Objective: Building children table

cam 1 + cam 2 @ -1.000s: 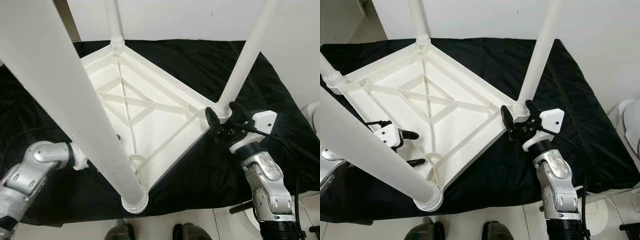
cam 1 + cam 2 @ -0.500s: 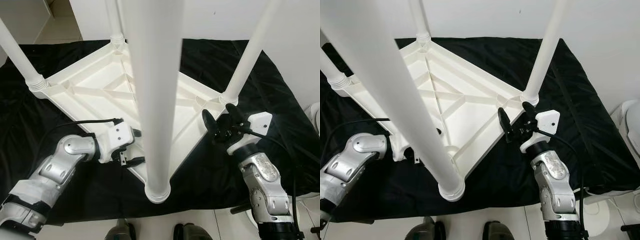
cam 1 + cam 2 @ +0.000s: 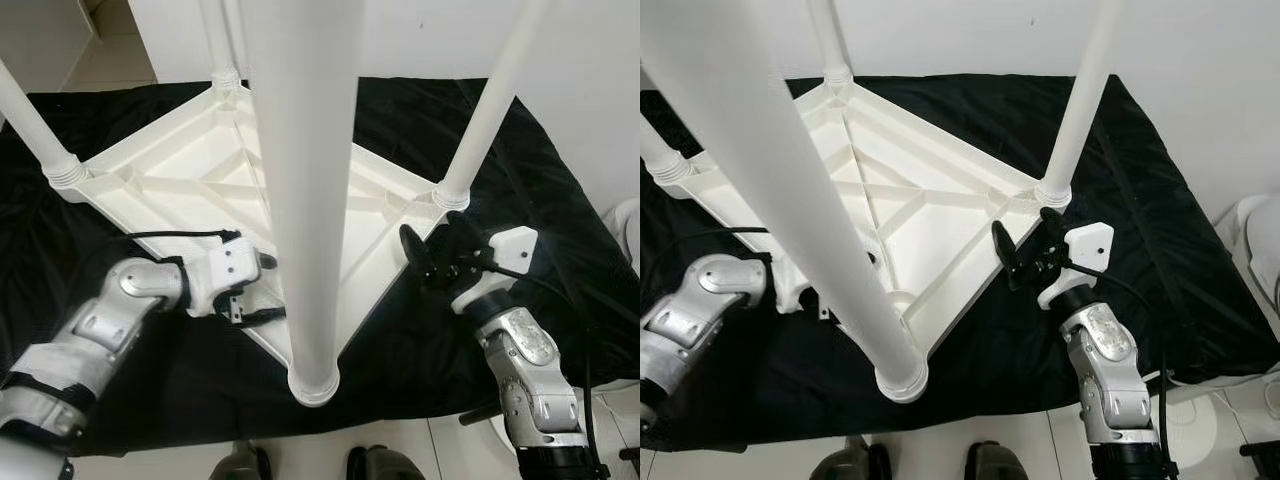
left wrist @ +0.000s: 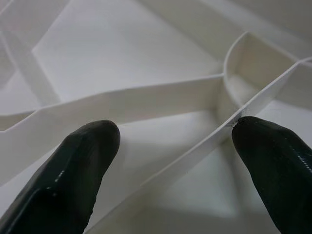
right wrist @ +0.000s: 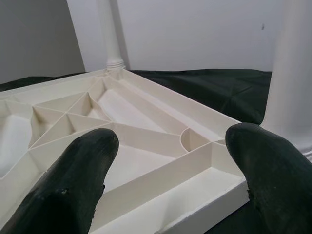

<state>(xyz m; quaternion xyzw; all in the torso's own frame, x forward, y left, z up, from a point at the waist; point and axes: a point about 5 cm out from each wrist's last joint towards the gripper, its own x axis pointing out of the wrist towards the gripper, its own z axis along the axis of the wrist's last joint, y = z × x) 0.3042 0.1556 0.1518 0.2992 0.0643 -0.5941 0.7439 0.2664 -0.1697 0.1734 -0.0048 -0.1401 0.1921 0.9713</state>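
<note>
The white plastic children's table [image 3: 190,175] lies upside down on a black cloth, its ribbed underside facing up. Four white legs stand up from its corners: the near leg [image 3: 305,200], the right leg [image 3: 490,110], the left leg [image 3: 35,130] and the far leg [image 3: 215,40]. My left gripper [image 3: 268,290] is open at the table's near-left edge beside the near leg. In the left wrist view its fingers [image 4: 73,170] straddle a thin rib. My right gripper [image 3: 432,243] is open just in front of the right corner, at the right leg's base, holding nothing.
The black cloth [image 3: 520,190] covers the low surface under the table. A white wall [image 3: 400,40] stands behind it. Pale floor tiles and my feet [image 3: 375,465] show at the bottom. A white rounded object [image 3: 628,225] sits at the far right.
The near leg stands upright in the picture. Both grippers stay open at the table's edges, nearly where they were.
</note>
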